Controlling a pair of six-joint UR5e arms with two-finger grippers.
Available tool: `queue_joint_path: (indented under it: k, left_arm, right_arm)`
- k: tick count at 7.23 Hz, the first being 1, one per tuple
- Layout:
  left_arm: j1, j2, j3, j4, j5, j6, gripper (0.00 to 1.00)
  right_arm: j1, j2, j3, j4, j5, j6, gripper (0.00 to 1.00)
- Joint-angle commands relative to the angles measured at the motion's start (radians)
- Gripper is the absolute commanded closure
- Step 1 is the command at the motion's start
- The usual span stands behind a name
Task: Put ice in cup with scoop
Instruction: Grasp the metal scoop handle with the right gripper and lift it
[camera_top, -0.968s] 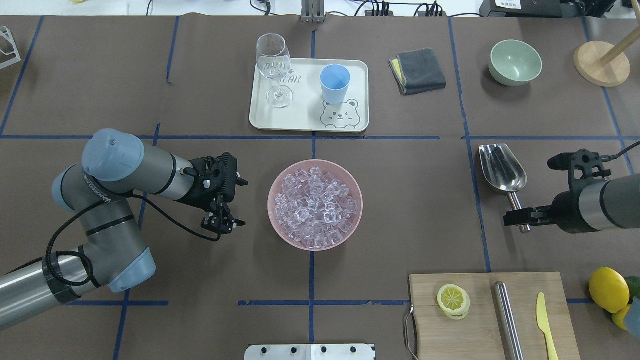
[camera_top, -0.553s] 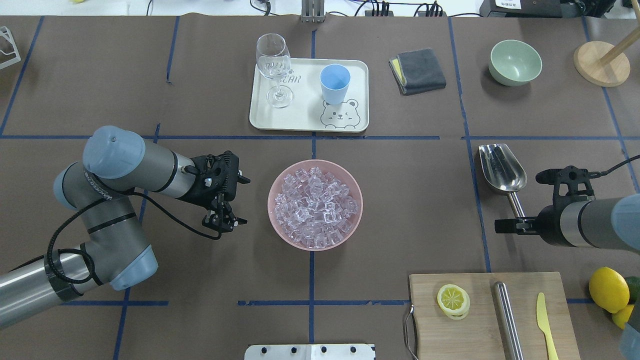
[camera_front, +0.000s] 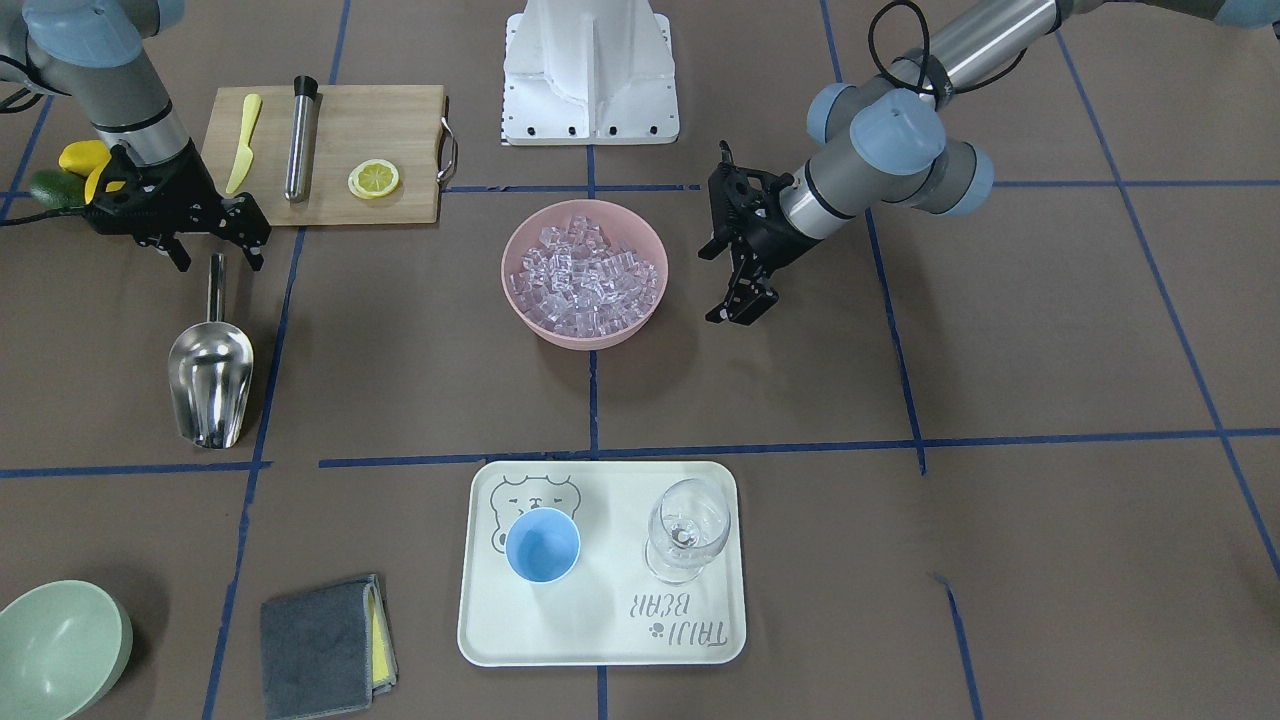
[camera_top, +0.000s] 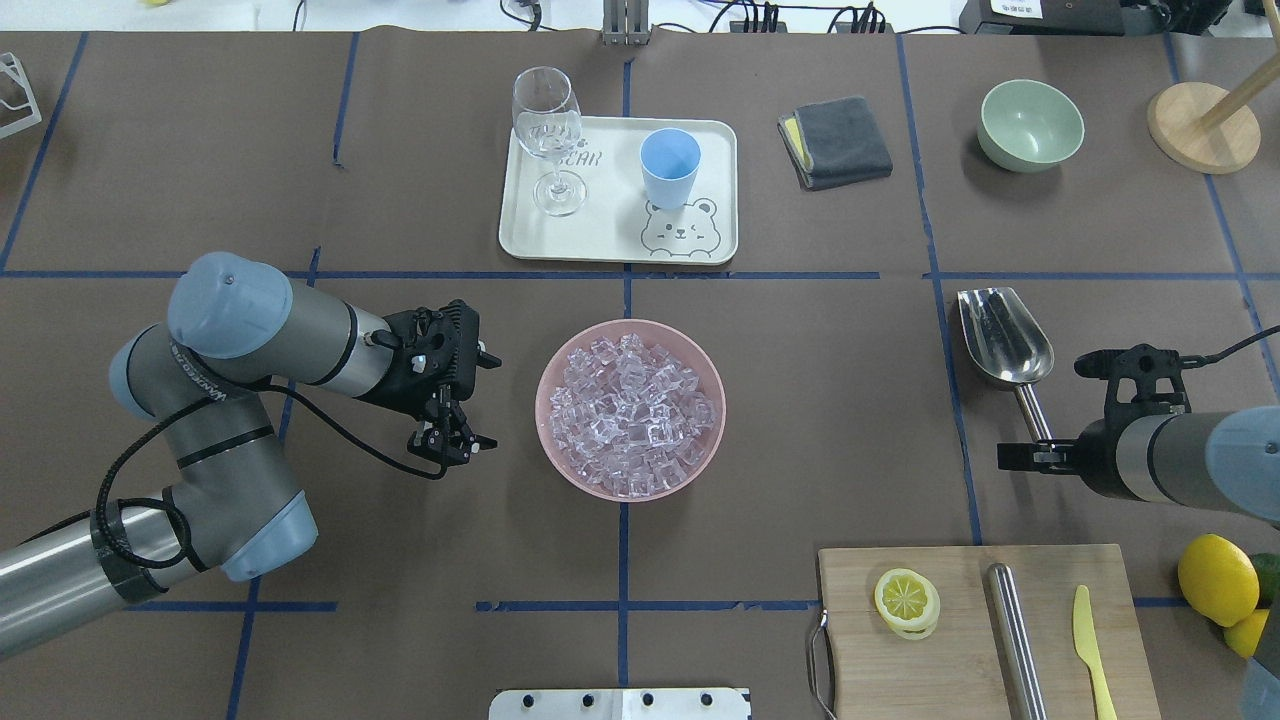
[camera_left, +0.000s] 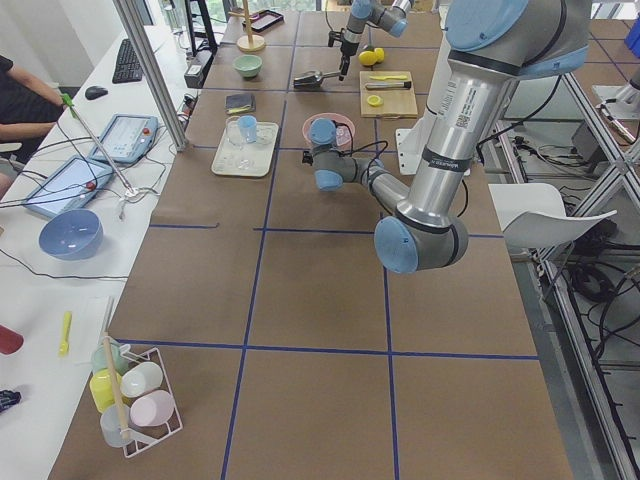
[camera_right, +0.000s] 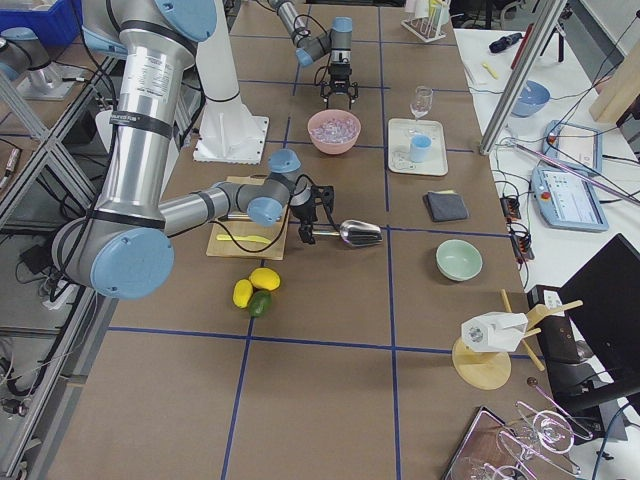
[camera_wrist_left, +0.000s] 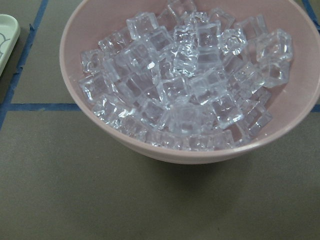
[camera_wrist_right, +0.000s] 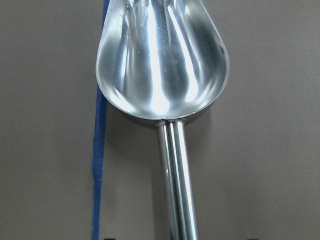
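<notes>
1. Right gripper (camera_front: 217, 262): spread wide, one finger (camera_front: 252, 245) on either side of the free end of the scoop (camera_top: 1005, 340) handle (camera_wrist_right: 177, 185), pads apart from the metal, nothing held.
2. Left gripper (camera_top: 452, 445): poised just beside the pink bowl (camera_top: 631, 324) at its 9 o'clock, empty; fingers wide open.
3. Scoop: flat on the table (camera_top: 800, 400), well out at 3 o'clock from the bowl, trough facing up and pointing toward 12 o'clock, handle trailing toward 5 o'clock.
4. Ice (camera_wrist_left: 185, 85): heaped in the pink bowl at table centre.
5. Cup (camera_top: 669, 165): upright on the tray (camera_top: 610, 245) at 12 o'clock from the bowl, no ice visible inside, wine glass (camera_top: 547, 130) at its 9 o'clock.
6. Handling, as a judgement: treat the scoop as rigid, light and polished, hence prone to roll or pivot in a two-finger pinch.
7. Clamp the round handle across its axis, centred between the pads, near the free end at the present finger position.
8. Expect a nose-down tilt under load; keep the trough level and the fills modest.
9. Expect hard, slick, loose cubes; pour slowly into a cup mouth seemingly a little narrower than the trough.
</notes>
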Motion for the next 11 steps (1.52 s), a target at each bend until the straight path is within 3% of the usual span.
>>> queue_joint_path:
  k: [1, 2, 3, 4, 6, 8, 11]
  left_arm:
    - [0.000, 0.000, -0.002, 0.000, -0.003, 0.000, 0.00]
    - [0.000, 0.000, -0.004, 0.001, -0.003, 0.000, 0.00]
    - [0.000, 0.000, -0.006, 0.002, -0.003, 0.000, 0.00]
    - [0.000, 0.000, -0.009, 0.002, -0.005, 0.000, 0.00]
    - [-0.001, 0.000, -0.010, 0.000, -0.005, 0.000, 0.00]
    - [-0.001, 0.000, -0.013, 0.000, -0.003, -0.002, 0.00]
    - [0.002, -0.006, -0.010, 0.000, -0.002, -0.003, 0.00]
  right_arm:
    - [-0.002, 0.000, -0.004, 0.000, -0.004, -0.006, 0.38]
    - [-0.005, 0.000, -0.004, 0.000, -0.005, -0.004, 0.74]
    - [-0.003, -0.005, -0.004, 0.000, -0.010, -0.004, 0.90]
    - [-0.003, -0.008, -0.003, -0.001, -0.008, -0.007, 1.00]
    - [0.000, -0.006, 0.012, 0.000, -0.008, -0.094, 1.00]
    - [0.065, -0.051, 0.138, -0.003, 0.008, -0.313, 1.00]
    - [0.194, 0.018, 0.172, -0.018, 0.256, -0.355, 1.00]
